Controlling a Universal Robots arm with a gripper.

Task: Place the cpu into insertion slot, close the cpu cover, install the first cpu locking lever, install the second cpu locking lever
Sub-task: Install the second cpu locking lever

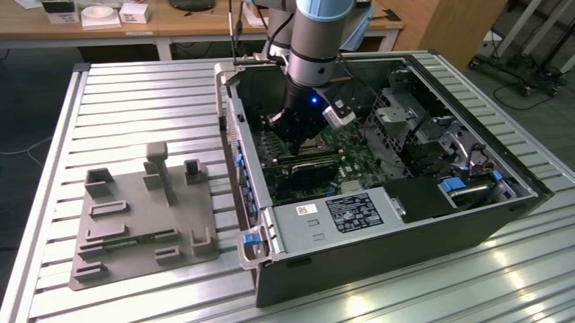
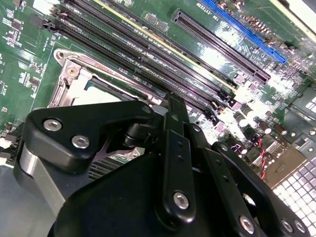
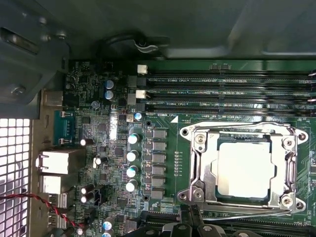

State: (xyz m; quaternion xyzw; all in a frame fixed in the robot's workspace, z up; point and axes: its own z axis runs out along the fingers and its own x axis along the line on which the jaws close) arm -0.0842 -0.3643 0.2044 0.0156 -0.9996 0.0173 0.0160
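The cpu (image 3: 245,170), a pale silver square, sits in the insertion slot (image 3: 216,193) on the green board. The cpu cover (image 3: 201,163), a silver metal frame, lies flat over it with the chip showing through its window. A thin metal lever (image 3: 247,213) runs along the socket edge nearest my gripper (image 3: 191,217), and another lever (image 3: 237,127) runs along the far edge. My gripper is shut with nothing in it, just off the socket's corner. In the second wrist view the gripper (image 2: 173,106) hides part of the cover (image 2: 64,74) and cpu (image 2: 101,94). In the exterior view the gripper (image 1: 301,138) reaches down into the case.
Long black memory slots (image 3: 237,91) lie beside the socket, and a row of capacitors (image 3: 132,163) stands on its other side. The case walls (image 1: 235,155) and a labelled grey box (image 1: 351,212) hem in the arm. A grey fixture plate (image 1: 144,222) lies on the slatted table.
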